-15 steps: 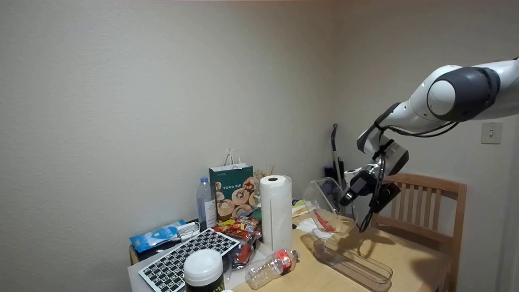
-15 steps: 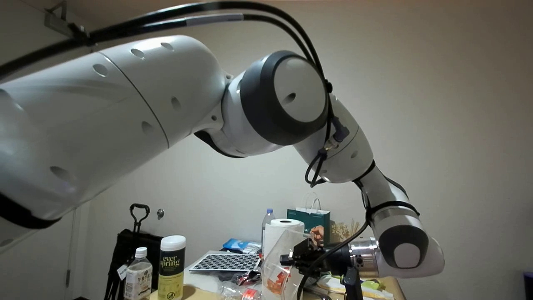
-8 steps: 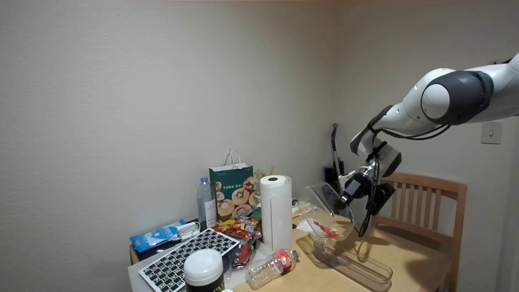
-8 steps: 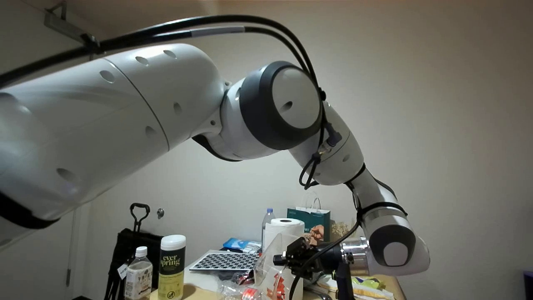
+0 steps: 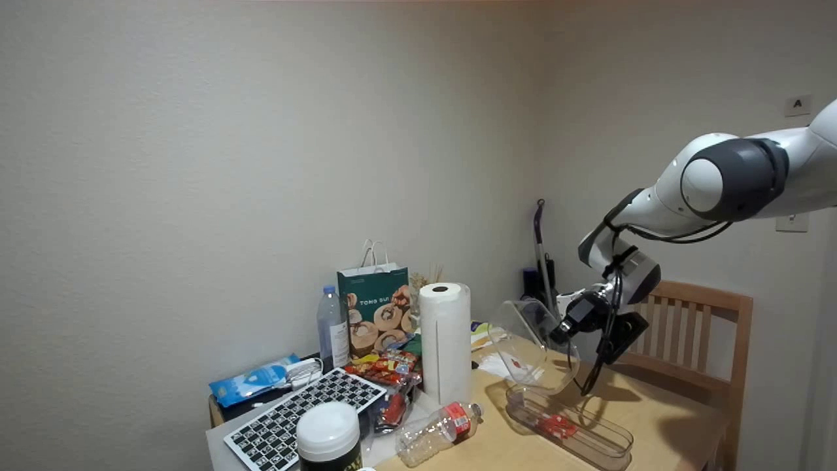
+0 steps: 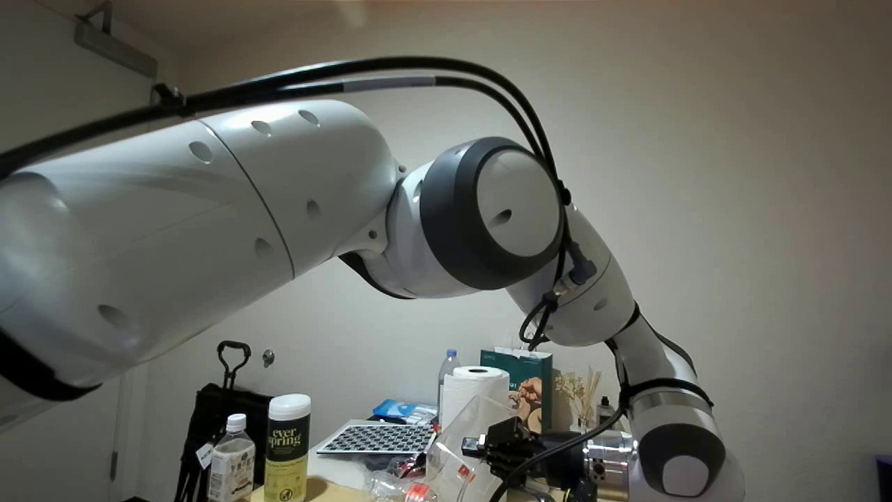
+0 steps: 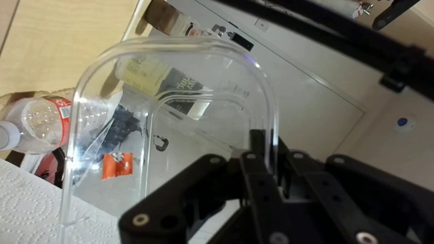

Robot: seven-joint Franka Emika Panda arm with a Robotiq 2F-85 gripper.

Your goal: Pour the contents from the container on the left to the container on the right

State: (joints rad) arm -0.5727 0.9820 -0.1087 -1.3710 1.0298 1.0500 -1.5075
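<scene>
Got the arm (image 6: 481,216) arched way up above the gripper (image 7: 269,149), bent steeply down to the wrist (image 6: 679,446) right behind it. Pointing the gripper pretty much sideways, close to level in an exterior view. Clamped with both fingers (image 7: 257,139) nearly together, just a sliver between the tips. Also got black cables (image 6: 411,64) strung over the arm, well above the gripper, plus a loop hanging just below it.

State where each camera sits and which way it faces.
Wrist view: behind the gripper, looking past it through the container.
In an exterior view: raised, facing over the table into a corner; arm, gripper at picture right.
In an exterior view: close beside the arm, facing the bag; arm, gripper show.
Shared in both exterior views: paper roll.
</scene>
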